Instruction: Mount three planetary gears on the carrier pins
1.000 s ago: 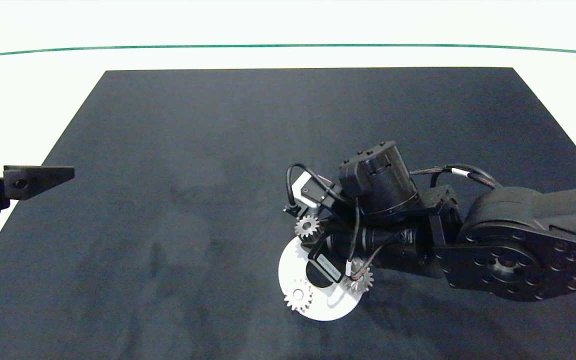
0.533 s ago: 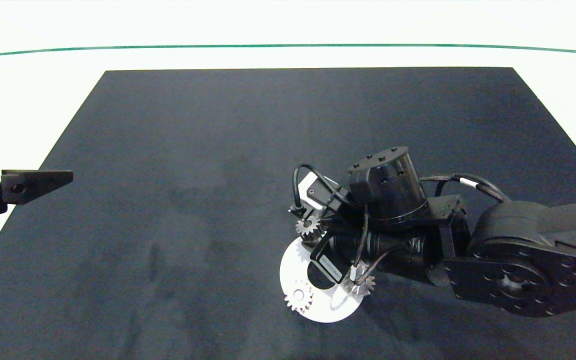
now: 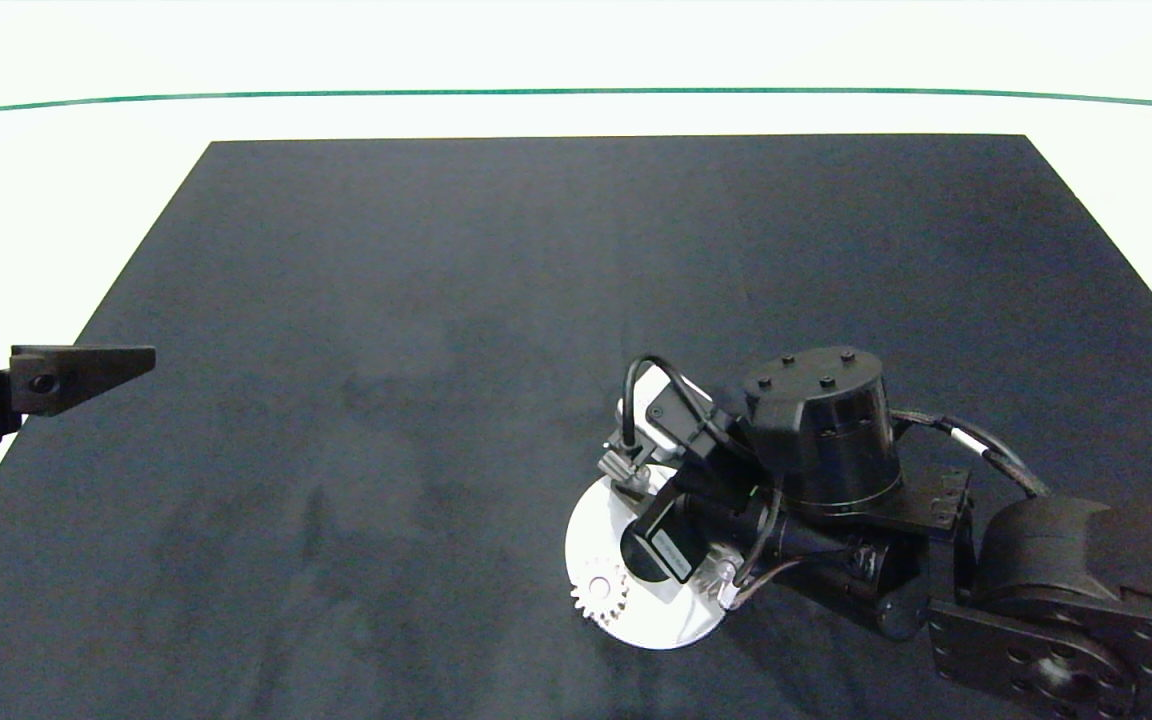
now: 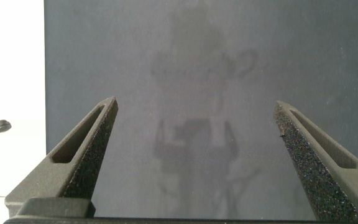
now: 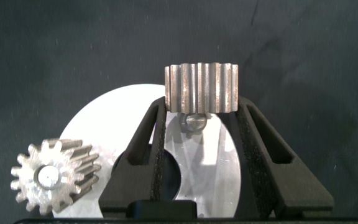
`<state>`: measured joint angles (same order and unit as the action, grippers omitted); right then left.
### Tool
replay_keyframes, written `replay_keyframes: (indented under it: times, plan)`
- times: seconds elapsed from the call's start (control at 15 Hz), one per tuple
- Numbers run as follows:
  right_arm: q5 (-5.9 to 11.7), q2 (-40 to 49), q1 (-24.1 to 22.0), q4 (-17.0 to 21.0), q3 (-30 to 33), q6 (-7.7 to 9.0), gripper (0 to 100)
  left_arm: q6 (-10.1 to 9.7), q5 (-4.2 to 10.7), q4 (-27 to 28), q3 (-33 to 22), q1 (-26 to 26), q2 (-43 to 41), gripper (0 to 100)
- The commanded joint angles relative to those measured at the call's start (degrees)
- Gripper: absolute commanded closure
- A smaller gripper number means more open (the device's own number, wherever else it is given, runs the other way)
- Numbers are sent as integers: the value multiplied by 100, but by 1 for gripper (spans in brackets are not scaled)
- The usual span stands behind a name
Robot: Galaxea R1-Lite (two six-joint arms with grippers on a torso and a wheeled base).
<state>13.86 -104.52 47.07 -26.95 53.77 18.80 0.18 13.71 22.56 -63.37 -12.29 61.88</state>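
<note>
Right arm has shifted toward the near right; right gripper [image 5: 202,118] clamps a planetary gear [image 5: 202,97] just above a carrier pin [image 5: 193,122] on the white disc [image 3: 591,530]. Second gear [image 3: 599,599] already sits on its pin. Left gripper [image 4: 194,140] parked at the mat's [image 3: 436,300] left edge, fingers spread wide.
</note>
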Motion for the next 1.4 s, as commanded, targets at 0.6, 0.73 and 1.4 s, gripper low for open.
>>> replay_keyframes:
  times: [0.6, 0.73, 1.4]
  plan:
    - [73, 371, 13, -126, -113, 10, 78, -1, 8, 20, 0, -10, 17, 0]
    - [117, 424, -13, -126, -113, 19, 78, -1, 8, 20, 0, -2, 17, 0]
    - [266, 231, -602, -126, -34, -52, 78, -9, 8, 20, 26, -46, 8, 0]
